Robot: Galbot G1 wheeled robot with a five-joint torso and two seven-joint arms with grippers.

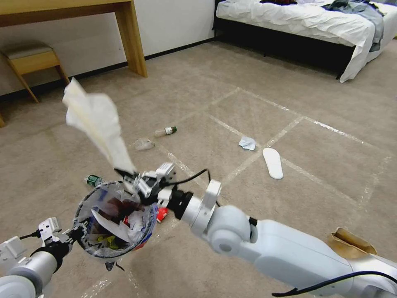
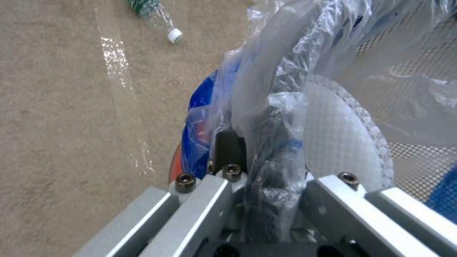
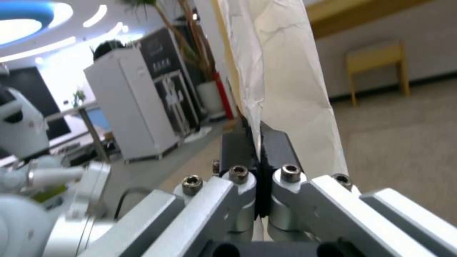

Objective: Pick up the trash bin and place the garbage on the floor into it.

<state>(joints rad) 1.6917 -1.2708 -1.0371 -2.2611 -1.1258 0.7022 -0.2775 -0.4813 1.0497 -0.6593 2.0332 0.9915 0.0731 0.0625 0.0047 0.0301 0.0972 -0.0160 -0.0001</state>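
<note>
Two grippers at work over carpet: left gripper (image 1: 73,234) clamped on rim of trash bin (image 1: 111,219), held off the floor at 7 o'clock; right gripper (image 1: 124,171) pinched shut on white tissue (image 1: 99,124), raised just above bin's far rim. Inside bin, paper and wrappers. Still on floor: bottle (image 1: 166,131) at 12 o'clock, small tissue (image 1: 247,142), white insole (image 1: 273,163) toward 2 o'clock.

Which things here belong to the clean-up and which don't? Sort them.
Job: trash bin gripped by left gripper; white paper pinched in right gripper; bottle, tissue, brown paper scrap on the carpet.
Not job: bed, desk, stool.
</note>
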